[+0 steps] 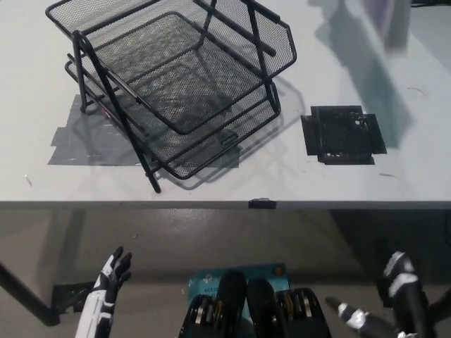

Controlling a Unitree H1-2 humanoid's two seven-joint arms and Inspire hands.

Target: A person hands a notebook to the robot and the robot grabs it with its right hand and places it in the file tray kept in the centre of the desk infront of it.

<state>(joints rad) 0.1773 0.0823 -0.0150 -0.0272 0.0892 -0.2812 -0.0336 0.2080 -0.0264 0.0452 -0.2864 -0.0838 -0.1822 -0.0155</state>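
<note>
A black wire-mesh file tray (176, 77) with stacked tiers stands on the white desk (352, 183), left of centre. The notebook's blurred lower end shows at the top right of the head view, and no person shows. My white left hand (109, 282) hangs below the desk edge at the lower left, fingers apart and holding nothing. At the lower right, also below the desk edge, my black right hand (394, 296) has its fingers spread and holds nothing. Both hands are well short of the tray.
A patch of black tape (343, 134) lies on the desk right of the tray. Grey tape (77, 137) sits under the tray's left side. A small black tab (262, 203) marks the desk's front edge. Floor shows below.
</note>
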